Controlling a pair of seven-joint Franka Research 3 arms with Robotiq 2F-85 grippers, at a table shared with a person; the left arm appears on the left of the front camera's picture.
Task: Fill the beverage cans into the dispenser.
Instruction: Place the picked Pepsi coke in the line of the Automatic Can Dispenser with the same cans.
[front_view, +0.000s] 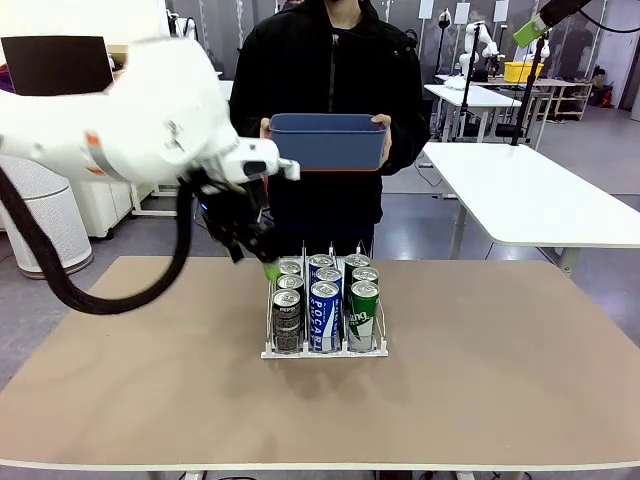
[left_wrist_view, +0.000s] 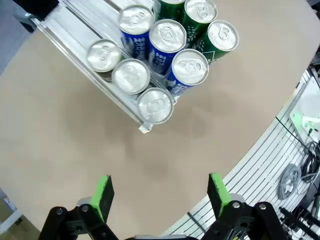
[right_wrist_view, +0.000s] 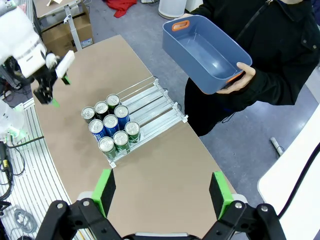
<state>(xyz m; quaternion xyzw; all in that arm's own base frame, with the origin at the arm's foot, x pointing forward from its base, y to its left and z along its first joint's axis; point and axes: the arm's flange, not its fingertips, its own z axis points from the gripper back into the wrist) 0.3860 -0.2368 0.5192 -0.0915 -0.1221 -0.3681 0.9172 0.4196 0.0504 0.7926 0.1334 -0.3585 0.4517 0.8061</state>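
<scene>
You are moving the left gripper (left_wrist_view: 159, 197), fingers spread and empty, beside nine cans (left_wrist_view: 164, 55) filling the rack (left_wrist_view: 80, 47). Right gripper (right_wrist_view: 161, 192) also spread, empty. Filling looks complete; next, probably retract.

Nine beverage cans (right_wrist_view: 111, 126) fill the dispenser (right_wrist_view: 150, 107) beyond the open right pincer (right_wrist_view: 162, 190)

A blue rectangular plastic tub (front_view: 328, 141) with orange-edged handle cut-outs is held at chest height at the far side of the tan-topped work table (front_view: 480, 380) — its inside is bare in the right wrist view (right_wrist_view: 205, 52). The person (front_view: 330, 60) holding it wears a black zipped jacket. Off to one side stands a long white table (front_view: 530, 195) on grey legs, and farther back another white table carries a yellow bin (front_view: 523, 71). A white perforated cylinder (perhaps an air purifier) (front_view: 45, 225) stands on the grey floor — a cardboard box (right_wrist_view: 62, 32) and a red cloth (right_wrist_view: 120, 6) lie there too.
</scene>
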